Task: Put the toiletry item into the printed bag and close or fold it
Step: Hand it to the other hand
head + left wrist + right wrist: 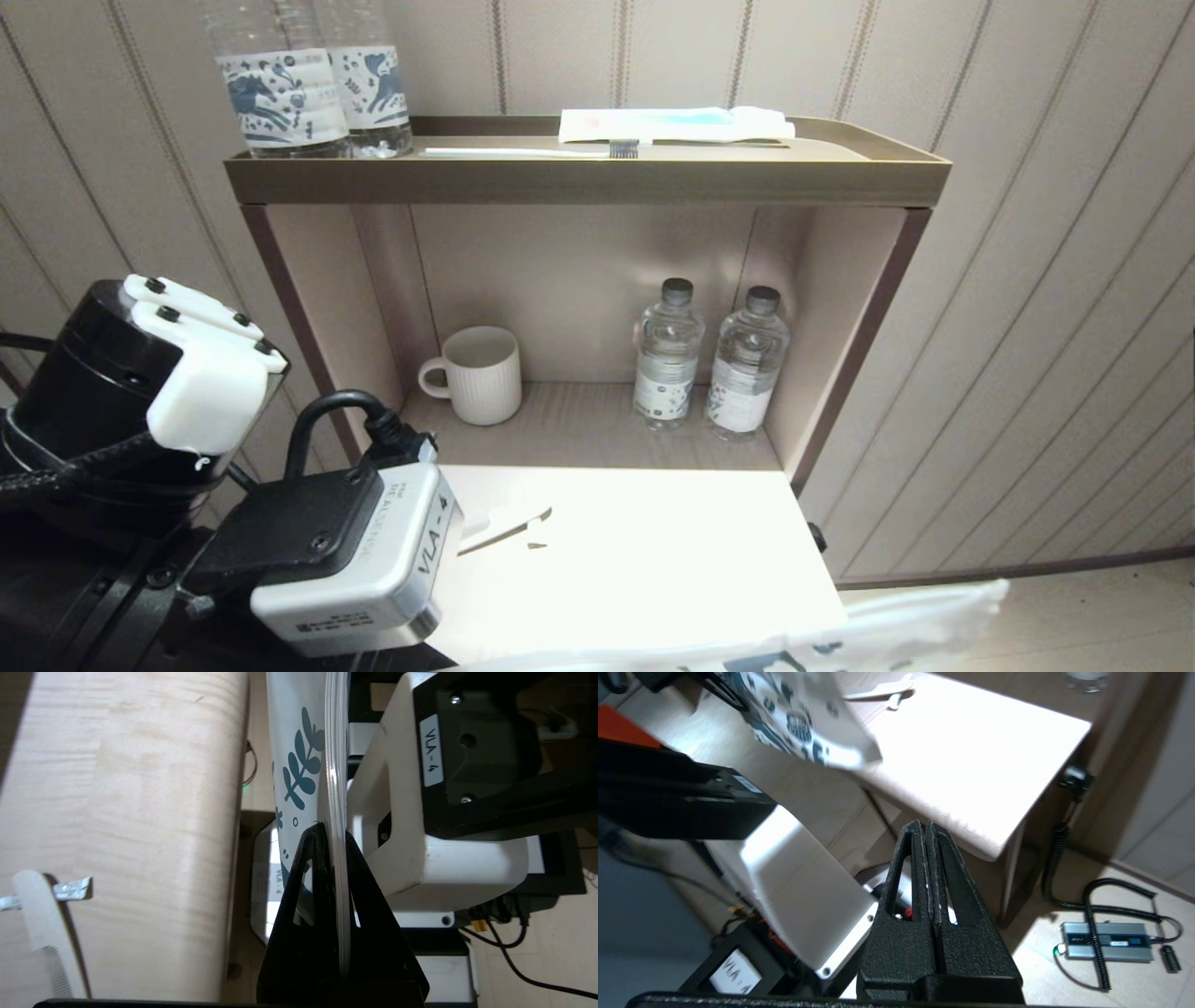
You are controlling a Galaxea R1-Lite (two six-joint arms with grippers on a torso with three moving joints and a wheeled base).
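Seen at a narrow two-tier wooden stand (579, 177) set against ribbed, striped wall panelling: the left gripper (332, 833), its black, textured, triangular fingers pinched tight on the clear plastic zip edge of the printed bag (299, 760), a thin white pouch patterned with dark blue leaf sprigs and dots. Held off the near edge of the pale wood-grain table (653, 551), the bag hanging partly over that edge, only its rumpled white rim and blue print showing at the bottom of the head view (896, 616). Lying flat on the tabletop, well apart from the pouch: the comb (504, 529), slim, flat, white plastic, fine teeth along one side (51, 933), with a small torn scrap of silvery wrapper (70, 889) just beside it. Down beyond the table's front corner, above the floor: the right gripper (928, 833), its matching black fingers pressed together on nothing.

On the stand's rimmed, brass-toned top tray: two clear water bottles (308, 84) with blue-printed labels, a thin toothbrush (532, 150) with dark bristles, and a flat white-and-blue wrapped packet (677, 123) behind it. In the recessed shelf below: a ridged, cream ceramic mug (476, 375) and two smaller, dark-capped bottles (709, 364). On the floor by the table leg: a coiled black cable (1092, 896) and a flat grey metal box (1104, 941).
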